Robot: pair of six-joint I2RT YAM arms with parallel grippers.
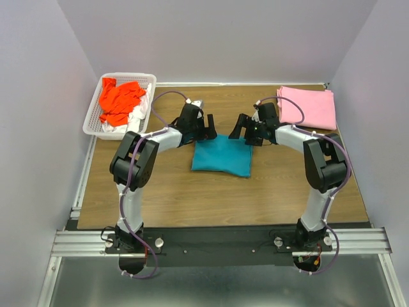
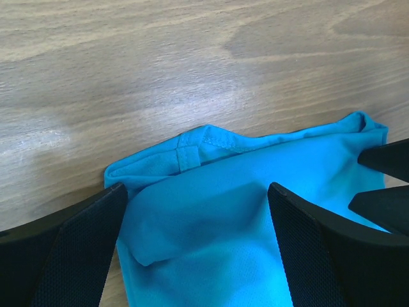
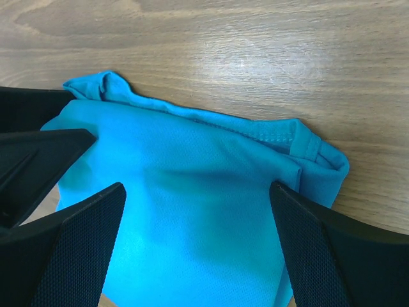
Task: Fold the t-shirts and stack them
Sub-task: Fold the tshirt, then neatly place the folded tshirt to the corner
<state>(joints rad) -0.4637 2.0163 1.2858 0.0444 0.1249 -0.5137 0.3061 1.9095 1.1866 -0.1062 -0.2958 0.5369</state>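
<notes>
A teal t-shirt [image 1: 222,157], folded into a rectangle, lies flat at the table's middle. My left gripper [image 1: 206,130] is open over its far left corner [image 2: 198,217]. My right gripper [image 1: 241,130] is open over its far right corner [image 3: 204,211]. Neither holds cloth. A folded pink t-shirt [image 1: 308,107] lies at the far right corner. An orange-red t-shirt [image 1: 119,100] is crumpled in the white basket [image 1: 92,119] at the far left, on top of a white t-shirt [image 1: 135,116].
The wooden table [image 1: 166,192] has a metal rail along its near edge [image 1: 217,242]. Grey walls close in the left, right and back. The right gripper's fingers show at the right edge of the left wrist view [image 2: 386,185].
</notes>
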